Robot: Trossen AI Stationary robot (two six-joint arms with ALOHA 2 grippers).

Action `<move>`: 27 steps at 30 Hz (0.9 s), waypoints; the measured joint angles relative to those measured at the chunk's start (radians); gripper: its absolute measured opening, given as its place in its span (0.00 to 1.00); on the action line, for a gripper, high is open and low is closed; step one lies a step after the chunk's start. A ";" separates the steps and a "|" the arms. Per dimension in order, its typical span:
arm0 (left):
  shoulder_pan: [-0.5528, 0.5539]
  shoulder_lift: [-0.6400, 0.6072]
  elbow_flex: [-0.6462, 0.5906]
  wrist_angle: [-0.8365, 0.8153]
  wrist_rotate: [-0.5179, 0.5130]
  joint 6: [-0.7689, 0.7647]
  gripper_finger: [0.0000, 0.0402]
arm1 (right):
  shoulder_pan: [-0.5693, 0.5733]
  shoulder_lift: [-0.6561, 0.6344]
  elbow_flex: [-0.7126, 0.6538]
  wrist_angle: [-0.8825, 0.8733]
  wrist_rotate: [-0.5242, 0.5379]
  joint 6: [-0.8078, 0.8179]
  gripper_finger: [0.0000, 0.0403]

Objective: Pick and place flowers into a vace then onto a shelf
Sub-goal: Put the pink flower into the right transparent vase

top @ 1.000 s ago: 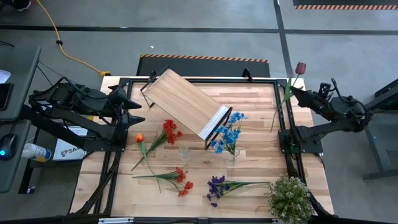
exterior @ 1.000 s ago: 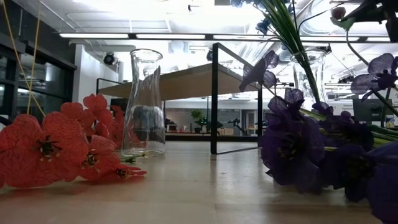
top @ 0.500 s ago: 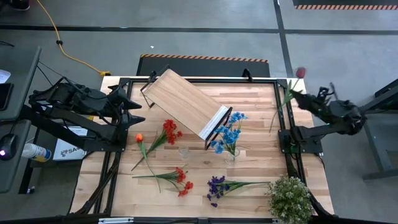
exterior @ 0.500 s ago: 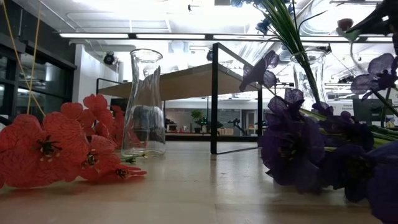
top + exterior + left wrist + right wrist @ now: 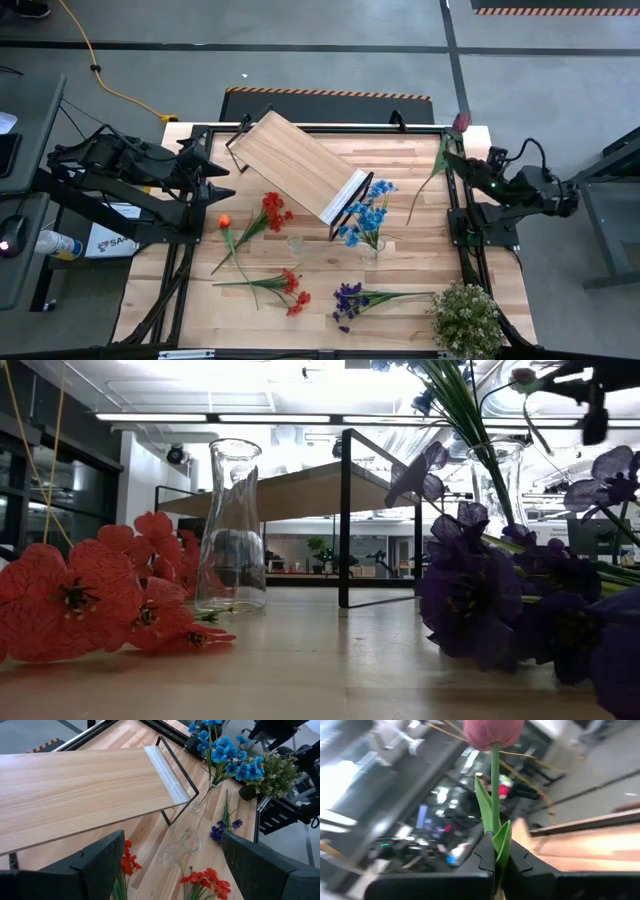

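My right gripper (image 5: 462, 162) is at the table's far right, shut on a dark red flower whose head (image 5: 461, 122) points toward the far edge. At the table's left edge my left gripper (image 5: 218, 181) hangs open and holds nothing. The wooden shelf (image 5: 300, 165) stands slantwise at the far middle. One clear vase (image 5: 372, 246) holds blue flowers (image 5: 368, 212); an empty vase (image 5: 295, 243) stands to its left. Red (image 5: 272, 211), orange (image 5: 224, 222), red-orange (image 5: 287, 286) and purple (image 5: 349, 300) flowers lie flat on the table. My right gripper pinches the dark red flower's green stem (image 5: 495, 847) between its two fingers, at a leaf a short way below the head (image 5: 492, 731). The fingers come about level from the table's right side and lie across the stem. The flower is lifted clear, and its long lower stem (image 5: 420, 200) slants out over the table.
A bushy pale plant (image 5: 465, 318) stands at the near right corner. Black frame rails (image 5: 462, 215) run along the table's sides. Bare tabletop (image 5: 410, 262) lies between the blue-flower vase and the right rail.
My right gripper has moved a little in toward the table's middle, turning and tipping as it went. It has stayed shut on the flower. The flower has swung with it: head and lower stem have both shifted toward the table's left.
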 joint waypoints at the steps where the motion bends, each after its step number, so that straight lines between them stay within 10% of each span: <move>1: 0.000 0.003 0.000 0.000 0.000 0.000 0.91 | 0.000 0.000 -0.018 0.059 -0.018 -0.024 0.00; 27: 0.000 0.004 0.000 0.000 -0.003 -0.022 0.91 | 0.001 0.002 -0.360 0.820 -0.434 -0.251 0.00</move>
